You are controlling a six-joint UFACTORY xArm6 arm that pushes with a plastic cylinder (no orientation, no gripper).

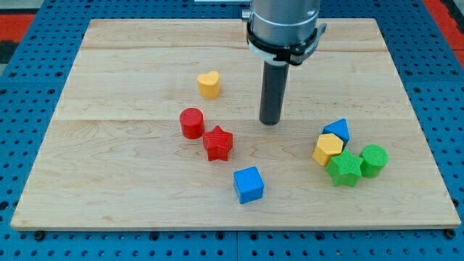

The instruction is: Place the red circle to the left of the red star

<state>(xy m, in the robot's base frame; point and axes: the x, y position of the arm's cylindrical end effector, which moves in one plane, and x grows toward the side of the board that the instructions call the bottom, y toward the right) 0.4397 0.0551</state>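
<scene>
Red circle (192,122) touches star's (217,143) upper left; my tip (270,122) stands clear right, no claw fitted.

Landmark: red star (217,143), lying on the surface (109,72) a little to the view's left of centre.

- Red circle (192,123): touching the star at its upper left.
- Yellow heart (209,84): well above the star, apart from it.
- Blue cube (249,184): near the star, below and to its right.
- My tip (270,122): right of the star and slightly above, touching no block.
- Blue triangle (337,130), yellow hexagon (328,149), green star (344,169), green circle (373,160): one tight cluster well to the star's right; triangle uppermost, hexagon under it, green star lowest, green circle farthest right.
</scene>
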